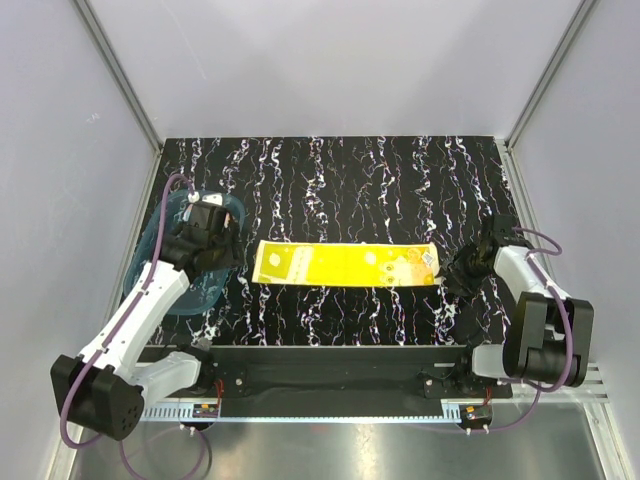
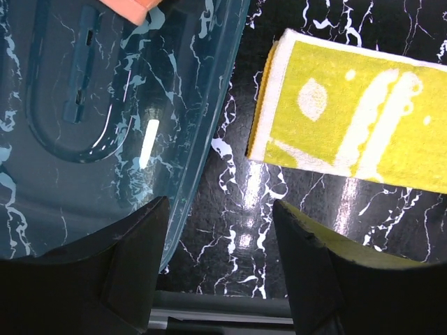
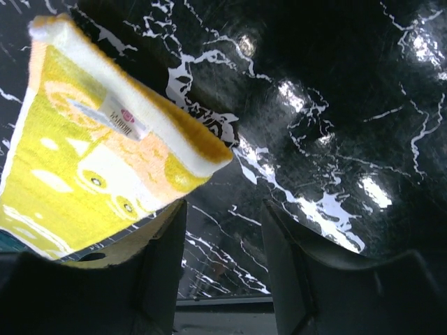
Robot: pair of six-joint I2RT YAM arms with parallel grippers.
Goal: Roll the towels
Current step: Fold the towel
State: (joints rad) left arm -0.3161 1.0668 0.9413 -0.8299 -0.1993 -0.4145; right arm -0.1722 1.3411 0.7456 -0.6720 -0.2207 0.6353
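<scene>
Yellow towel (image 1: 345, 265) flat, left tool (image 2: 218, 209) and right tool (image 3: 223, 209) apart, orange corner (image 2: 133, 8), maybe cloth, in left wrist only

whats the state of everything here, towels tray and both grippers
yellow towel: folded into a long strip, flat on the table, not rolled
pink towel: only a corner shows, over the tray; rolled or not, cannot tell
tray: upright on the table, left side
left gripper: open, empty, above the tray's edge
right gripper: open, empty, by the yellow towel's right end
</scene>
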